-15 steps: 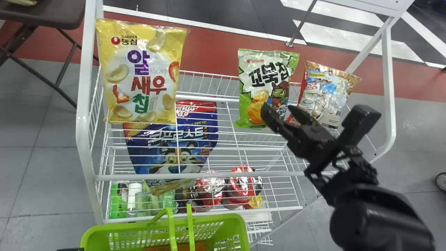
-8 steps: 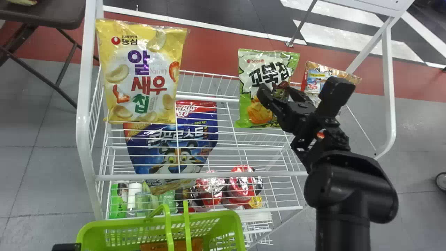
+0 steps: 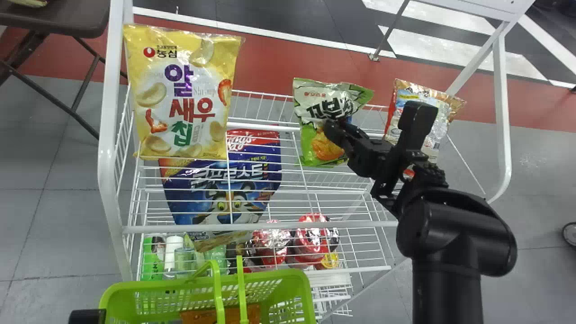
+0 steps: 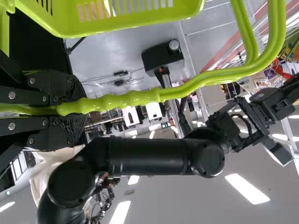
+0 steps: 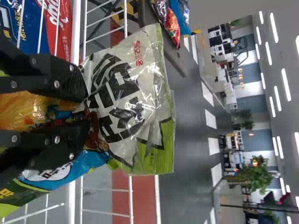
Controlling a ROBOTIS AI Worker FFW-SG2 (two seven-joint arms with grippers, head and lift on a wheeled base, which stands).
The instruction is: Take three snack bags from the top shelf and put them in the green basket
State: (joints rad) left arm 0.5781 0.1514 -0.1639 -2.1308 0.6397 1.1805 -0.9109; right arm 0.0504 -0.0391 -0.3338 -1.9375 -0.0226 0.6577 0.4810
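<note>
My right gripper [image 3: 336,128] is at the green-and-white snack bag [image 3: 325,143] at the top shelf. In the right wrist view, my right gripper [image 5: 83,108] is shut on that bag [image 5: 126,93], whose film puckers between the pads. The yellow bag [image 3: 180,96] stands upright at the shelf's left, a brown-and-red one [image 3: 427,105] at its right, partly behind the arm. Low in the head view, the green basket [image 3: 117,290] holds an orange package [image 3: 218,316]. A black part of my left gripper [image 3: 87,316] lies beside it; my left gripper [image 4: 65,109] is shut on the basket handle [image 4: 128,99].
The white wire rack [image 3: 105,148] has upright side frames and a front rail [image 3: 261,227]. Below the top shelf are a blue cereal bag [image 3: 225,180], red packages [image 3: 310,243] and bottles [image 3: 171,254]. A brown table [image 3: 54,20] stands at the back left.
The right gripper has moved up and left in the head view and taken hold of the green bag, which has shifted left and crumpled. The basket has moved slightly up and left.
</note>
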